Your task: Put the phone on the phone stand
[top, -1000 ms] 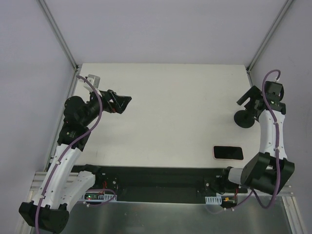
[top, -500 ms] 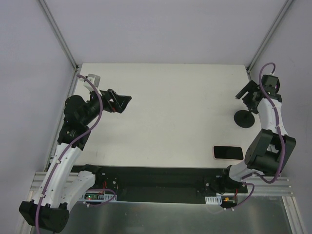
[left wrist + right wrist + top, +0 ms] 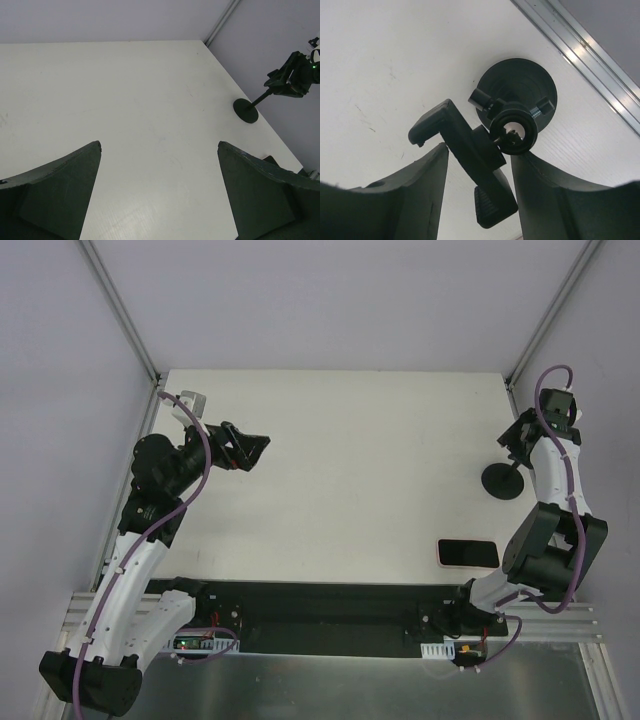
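The phone (image 3: 468, 553) lies flat, screen up, near the table's front right edge, with nothing holding it. The phone stand (image 3: 503, 482) stands behind it on its round base. In the right wrist view I look down on its base (image 3: 517, 85), ring joint (image 3: 513, 131) and clamp head (image 3: 470, 145). My right gripper (image 3: 520, 437) (image 3: 480, 149) is at the top of the stand, its fingers closing around the clamp head and ring joint. My left gripper (image 3: 245, 448) (image 3: 160, 145) is open and empty above the table's left side. It sees the stand (image 3: 246, 110) far off.
The metal frame rail (image 3: 580, 55) runs along the table's right edge just beside the stand. The enclosure walls (image 3: 330, 300) close in the back and sides. The black base strip (image 3: 320, 605) runs along the near edge.
My right arm has folded back toward the right edge, and its wrist has swung right and rearward over the stand's head. The stand's base, the phone and my left arm have not moved.
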`<action>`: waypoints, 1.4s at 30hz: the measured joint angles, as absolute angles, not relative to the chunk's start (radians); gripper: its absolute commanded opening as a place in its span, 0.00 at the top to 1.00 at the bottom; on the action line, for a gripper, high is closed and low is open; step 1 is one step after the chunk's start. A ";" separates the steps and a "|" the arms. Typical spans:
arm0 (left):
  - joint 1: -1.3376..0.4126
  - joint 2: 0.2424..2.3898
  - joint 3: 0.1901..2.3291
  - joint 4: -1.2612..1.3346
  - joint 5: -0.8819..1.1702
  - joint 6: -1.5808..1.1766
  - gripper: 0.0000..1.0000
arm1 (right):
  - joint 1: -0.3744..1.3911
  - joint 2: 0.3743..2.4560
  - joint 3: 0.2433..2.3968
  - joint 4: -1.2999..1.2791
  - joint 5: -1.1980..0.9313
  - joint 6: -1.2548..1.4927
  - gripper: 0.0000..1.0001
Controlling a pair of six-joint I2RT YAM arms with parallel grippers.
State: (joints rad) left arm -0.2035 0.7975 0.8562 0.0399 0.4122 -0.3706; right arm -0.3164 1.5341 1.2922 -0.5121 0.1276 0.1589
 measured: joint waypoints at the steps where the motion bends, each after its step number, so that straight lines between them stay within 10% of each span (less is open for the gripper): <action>1: -0.204 0.797 0.856 0.040 0.412 -0.371 0.01 | -0.316 1.534 1.292 -0.513 0.135 0.160 0.50; 17: -0.204 0.807 0.858 0.040 0.414 -0.371 0.01 | -0.315 1.534 1.288 -0.514 0.211 0.163 0.99; 42: -0.204 0.832 0.858 0.040 0.420 -0.376 0.01 | 0.297 1.365 1.130 -0.469 0.285 0.118 0.99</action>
State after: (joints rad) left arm -0.2035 0.8322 0.8577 0.0399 0.4198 -0.3759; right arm 0.2966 1.3655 1.1301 -0.4686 0.2852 0.1177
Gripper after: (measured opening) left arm 0.991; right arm 0.314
